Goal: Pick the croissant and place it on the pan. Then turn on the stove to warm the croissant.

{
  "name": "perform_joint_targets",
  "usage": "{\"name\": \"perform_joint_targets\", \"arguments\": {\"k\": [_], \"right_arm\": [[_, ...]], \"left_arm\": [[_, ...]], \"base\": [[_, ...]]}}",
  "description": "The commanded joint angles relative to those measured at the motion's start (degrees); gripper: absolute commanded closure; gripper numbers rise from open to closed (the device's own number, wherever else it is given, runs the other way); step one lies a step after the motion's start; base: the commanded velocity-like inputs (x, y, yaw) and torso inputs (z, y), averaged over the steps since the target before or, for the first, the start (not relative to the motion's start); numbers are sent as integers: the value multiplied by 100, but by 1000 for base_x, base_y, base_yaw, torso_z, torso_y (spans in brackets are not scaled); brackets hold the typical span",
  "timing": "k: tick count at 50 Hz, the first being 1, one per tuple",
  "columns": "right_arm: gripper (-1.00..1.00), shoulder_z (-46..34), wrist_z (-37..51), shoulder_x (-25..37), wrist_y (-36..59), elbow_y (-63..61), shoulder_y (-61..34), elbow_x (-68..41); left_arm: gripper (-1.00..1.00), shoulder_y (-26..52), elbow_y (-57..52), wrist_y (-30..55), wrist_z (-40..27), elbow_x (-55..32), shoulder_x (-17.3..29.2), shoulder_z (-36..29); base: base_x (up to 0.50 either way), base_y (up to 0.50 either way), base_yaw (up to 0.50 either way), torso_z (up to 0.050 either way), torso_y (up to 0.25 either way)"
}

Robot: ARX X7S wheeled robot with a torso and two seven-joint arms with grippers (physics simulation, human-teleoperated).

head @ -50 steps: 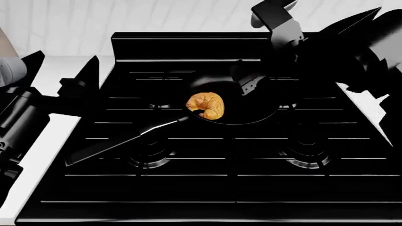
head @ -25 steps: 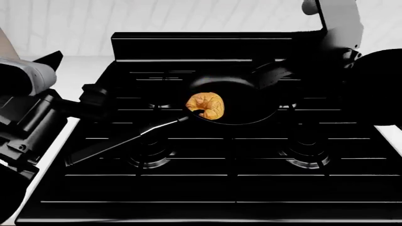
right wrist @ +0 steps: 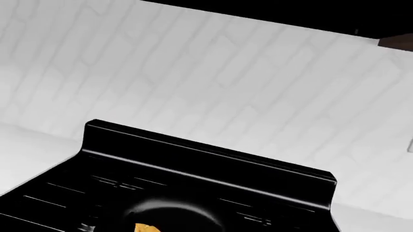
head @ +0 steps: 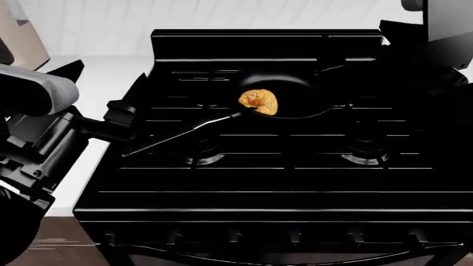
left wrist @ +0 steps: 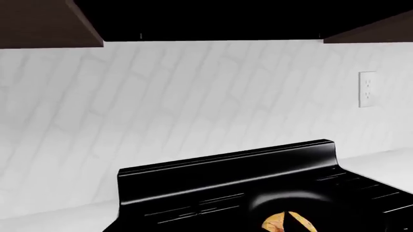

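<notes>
Small golden-brown ridged croissant (head: pixel 260 102) sat in the round black frying pan (head: pixel 303 105) on the far burner area of the large glossy black gas stove (head: pixel 281 183), left part of the pan, beside where the long thin handle (head: pixel 177 136) joined it. Handle ran from the pan toward the near left. So placing looked done; my judgement was that the stove knob step was what remained.

Row of front knobs (head: pixel 296 238) sat along the near edge of the stove, near of the pan and lower than both my arms. My left gripper (head: pixel 122 119) was at the left edge of the stove, just beside the handle tip; I could not tell its opening, everything black on black. My right arm was at the far right corner and its gripper was not visible. Left looked nearer to the left-hand knobs, so I judged it the likelier one, moving near and down.

Head view alone showed the knobs. Both wrist views looked at the white tiled wall (left wrist: pixel 193 96) and stove back panel (right wrist: pixel 213 159), croissant only a sliver at the picture edge; left wrist alone showed a white wall outlet (left wrist: pixel 367 89).
</notes>
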State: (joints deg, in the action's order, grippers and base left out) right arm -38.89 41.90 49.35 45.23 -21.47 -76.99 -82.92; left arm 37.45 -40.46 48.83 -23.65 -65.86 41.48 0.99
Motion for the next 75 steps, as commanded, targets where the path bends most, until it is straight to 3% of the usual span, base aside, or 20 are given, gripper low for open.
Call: {"name": "perform_joint_targets", "arguments": {"k": [1,17,27,30,43,52,63,75], "right_arm": [[-100,70,180,50,-102,-155,84,15],[-100,53,44,84,-226,-54,217,232],[-100,81,70,117,-298,-64,278,296],[-100,111,101,144,-389,-112,356,351],[-100,250,595,166,-1292,-618,1350,906],[-100,186,981,250,-1439,-1048,1720,1231],[-100,371,1458,460,-1881,-1561,2296,1283],[-100,461,1497,569,-2261,-1553,2783,1411]], "left_arm": [[-100,31,5,-6,16,25,-7,-63],[-100,137,106,44,7,66,-64,-229],[-100,277,-105,252,-483,-241,-37,-161],[-100,-24,-170,-210,-136,135,-158,-41],[-100,-590,-252,-598,-325,1067,-451,-301],[-100,-842,570,-1521,257,2312,-747,-765],[-100,-961,178,-1451,49,2265,-710,-745],[-100,-885,487,-1706,281,2536,-794,-932]], "base": [[-488,281,0,0,0],[-494,238,0,0,0],[-483,9,0,0,0],[0,0,0,0,0],[0,0,0,-32,0],[0,0,0,-50,0],[0,0,0,-50,0],[0,0,0,-50,0]]}}
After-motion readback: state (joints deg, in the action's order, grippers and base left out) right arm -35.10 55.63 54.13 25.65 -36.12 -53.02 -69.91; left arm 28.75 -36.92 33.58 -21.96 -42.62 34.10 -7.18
